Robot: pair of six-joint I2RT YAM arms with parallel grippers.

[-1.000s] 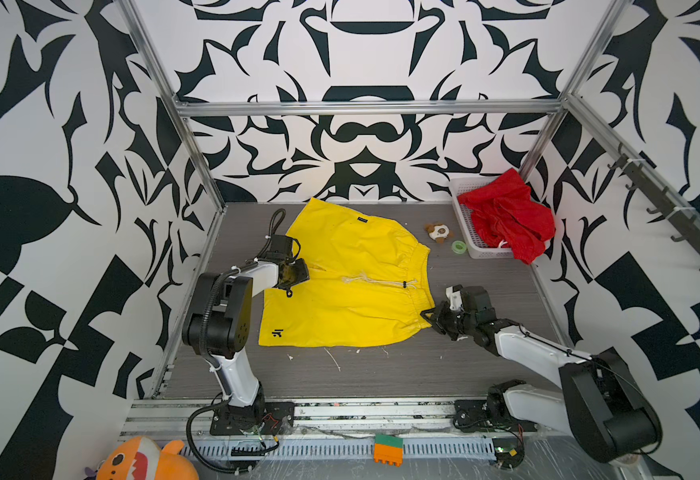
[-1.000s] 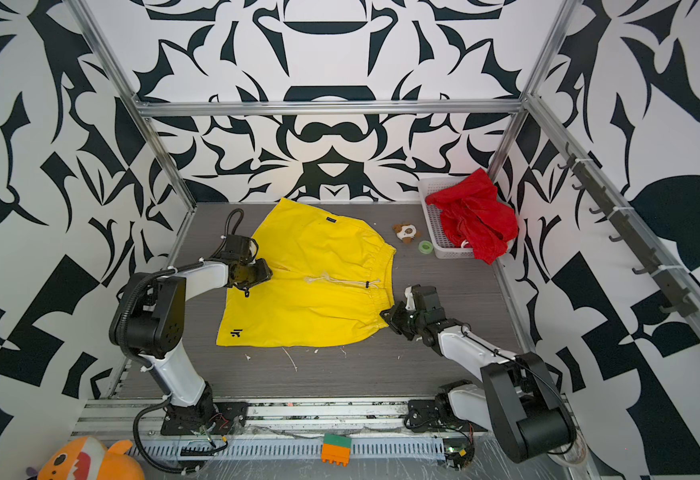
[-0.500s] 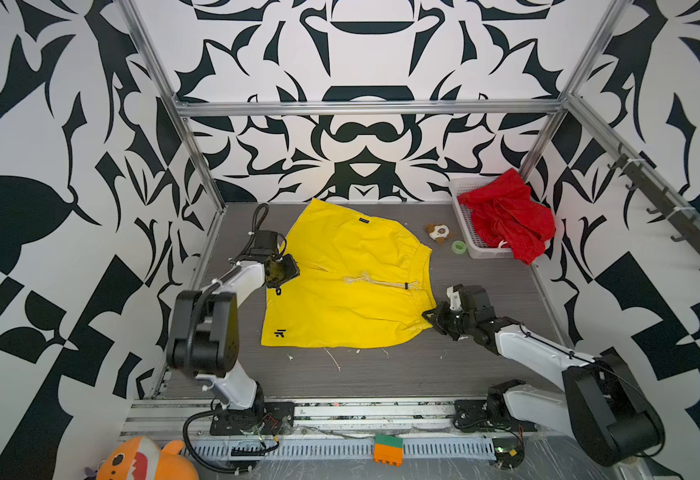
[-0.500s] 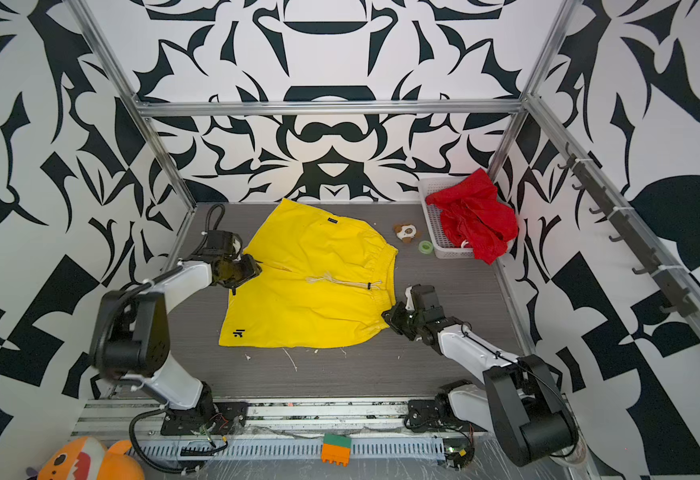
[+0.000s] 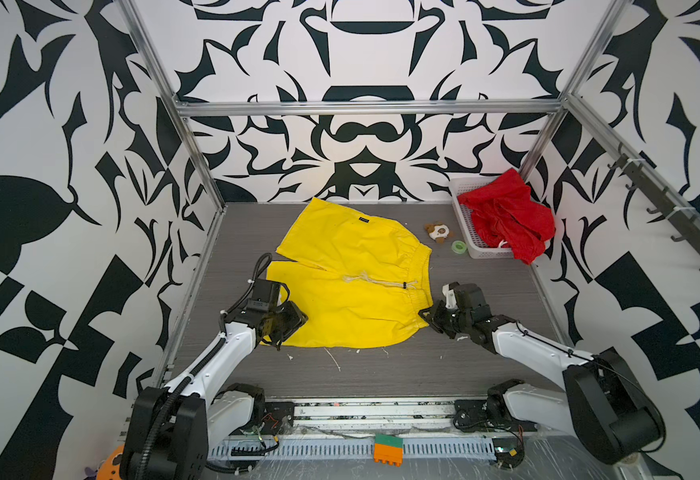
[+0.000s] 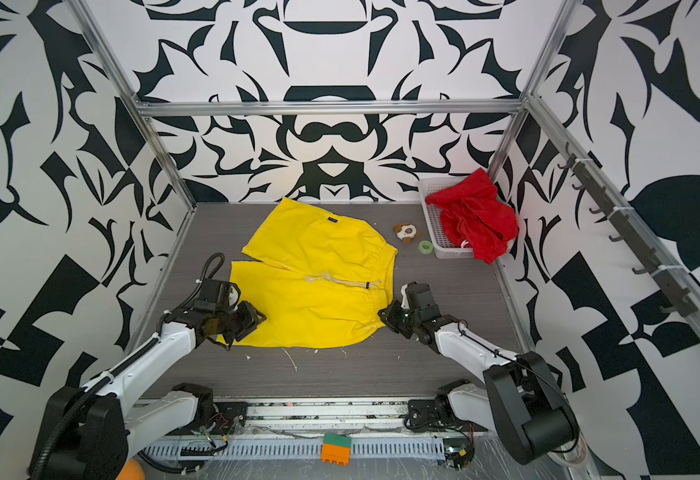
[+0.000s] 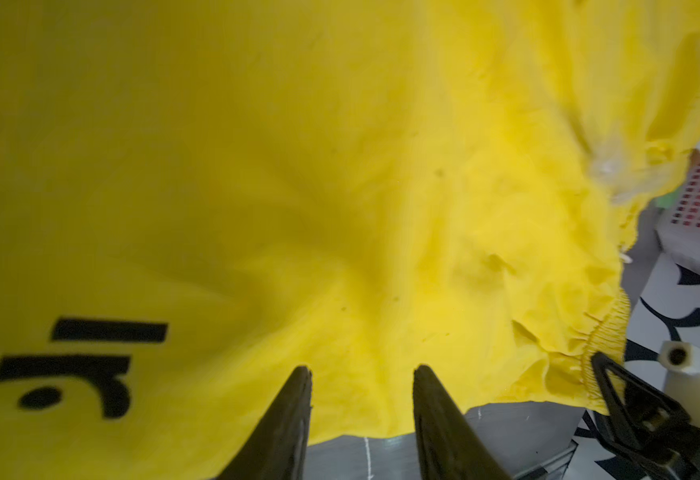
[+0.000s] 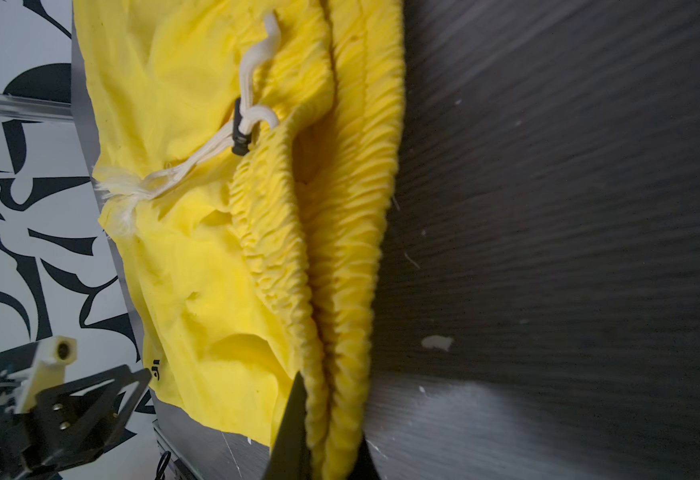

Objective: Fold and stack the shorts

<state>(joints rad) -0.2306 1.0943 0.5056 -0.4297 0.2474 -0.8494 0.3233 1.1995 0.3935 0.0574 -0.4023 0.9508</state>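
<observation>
The yellow shorts (image 5: 352,282) (image 6: 315,286) lie spread flat mid-table, waistband to the right, white drawstring on top. My left gripper (image 5: 287,329) (image 6: 249,323) is at their near left corner, open; in the left wrist view its gripper (image 7: 363,370) hovers above the yellow fabric (image 7: 298,166) beside a dark logo (image 7: 78,365). My right gripper (image 5: 427,314) (image 6: 385,314) is shut on the near end of the gathered waistband (image 8: 340,291), pinched between its jaws (image 8: 331,415). The red shorts (image 5: 506,216) (image 6: 473,212) are heaped in the basket at the back right.
The white mesh basket (image 5: 464,226) (image 6: 432,222) stands in the back right corner. A small plush toy (image 5: 438,232) (image 6: 405,232) and a green tape roll (image 5: 459,246) (image 6: 425,246) lie just left of it. Patterned walls close three sides.
My left gripper has moved from the shorts' left edge near the leg split toward the near left corner. The right gripper keeps its hold on the waistband, unmoved.
</observation>
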